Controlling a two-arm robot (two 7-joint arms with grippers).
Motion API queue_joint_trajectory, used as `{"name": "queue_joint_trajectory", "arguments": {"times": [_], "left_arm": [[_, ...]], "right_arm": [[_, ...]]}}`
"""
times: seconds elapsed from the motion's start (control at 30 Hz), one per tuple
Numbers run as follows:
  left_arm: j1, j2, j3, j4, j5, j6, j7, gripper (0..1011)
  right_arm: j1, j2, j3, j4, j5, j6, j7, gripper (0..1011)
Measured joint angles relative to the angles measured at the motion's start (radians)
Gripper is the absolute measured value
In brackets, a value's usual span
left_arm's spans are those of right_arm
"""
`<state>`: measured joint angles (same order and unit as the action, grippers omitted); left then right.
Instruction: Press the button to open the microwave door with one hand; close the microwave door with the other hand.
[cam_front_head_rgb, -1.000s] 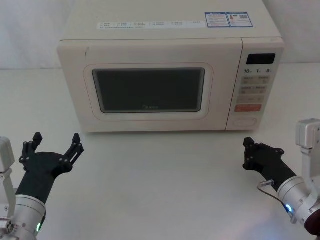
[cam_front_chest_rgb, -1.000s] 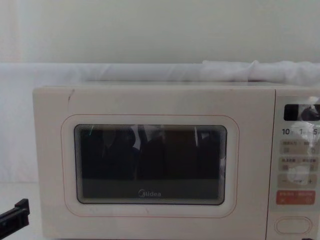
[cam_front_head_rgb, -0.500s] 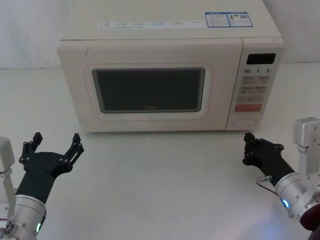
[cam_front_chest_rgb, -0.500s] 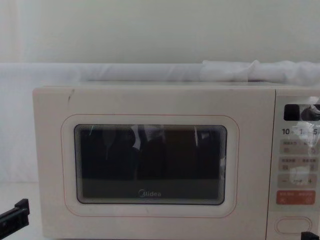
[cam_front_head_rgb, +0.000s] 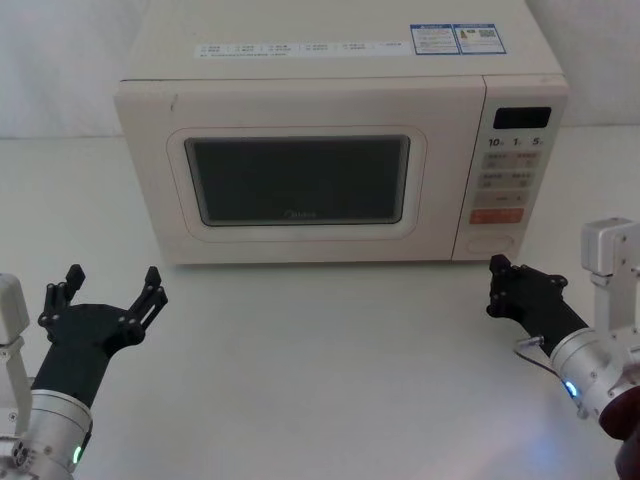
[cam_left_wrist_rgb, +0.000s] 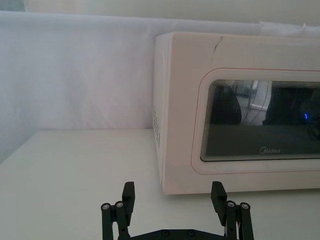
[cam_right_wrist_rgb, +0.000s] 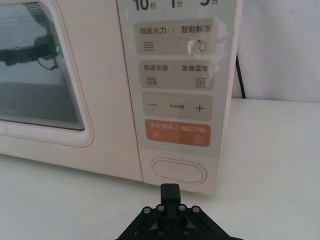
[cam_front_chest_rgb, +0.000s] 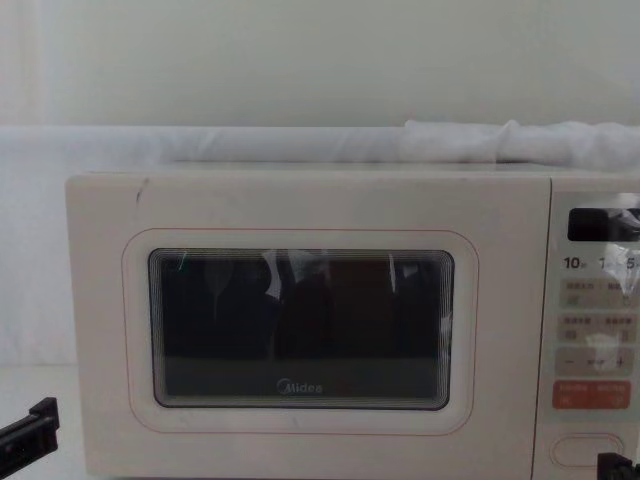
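Nearest the robot, at seven o'clock in the head view, the left gripper (cam_front_head_rgb: 110, 291) rests low over the white table (cam_front_head_rgb: 320, 350) with its black fingers spread wide apart and nothing between them; it stands well clear of the microwave. At four o'clock, the right gripper (cam_front_head_rgb: 497, 283) points toward the lower corner of the control panel (cam_front_head_rgb: 508, 180), its fingers drawn together into a single tip; the right wrist view confirms one closed tip (cam_right_wrist_rgb: 170, 192) aimed just below the button (cam_right_wrist_rgb: 179, 171), near it but not touching. The button is the wide cream pill at the foot of the panel, directly beneath the orange-red key (cam_right_wrist_rgb: 177, 132). Farther back, at twelve o'clock, the microwave door (cam_front_head_rgb: 300, 180) sits flush with the cabinet, fully closed, its dark window (cam_front_head_rgb: 297, 180) framed by a thin red outline with the maker's logo along the lower edge. The display (cam_front_head_rgb: 521, 117) at the panel top is dark. Labels (cam_front_head_rgb: 457, 39) lie on the cabinet roof at one o'clock.
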<state>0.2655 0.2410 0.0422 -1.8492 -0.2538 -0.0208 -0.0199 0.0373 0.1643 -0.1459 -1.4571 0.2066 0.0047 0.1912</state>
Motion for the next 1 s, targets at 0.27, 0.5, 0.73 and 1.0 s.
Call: {"name": "queue_joint_trajectory", "arguments": {"times": [0.27,0.5,0.73,1.0], "left_arm": [[0.0,0.0,0.0,0.0,0.0,0.0,0.0,1001],[0.0,0.0,0.0,0.0,0.0,0.0,0.0,1001],[0.0,0.0,0.0,0.0,0.0,0.0,0.0,1001],[0.0,0.0,0.0,0.0,0.0,0.0,0.0,1001]], "right_arm": [[0.031,-0.003,-0.006,0.026,0.0,0.014,0.0,0],[0.053,-0.006,-0.01,0.044,0.0,0.028,-0.002,0],[0.066,-0.008,-0.009,0.057,0.002,0.03,-0.003,0],[0.086,-0.008,-0.007,0.074,0.005,0.036,-0.004,0]]}}
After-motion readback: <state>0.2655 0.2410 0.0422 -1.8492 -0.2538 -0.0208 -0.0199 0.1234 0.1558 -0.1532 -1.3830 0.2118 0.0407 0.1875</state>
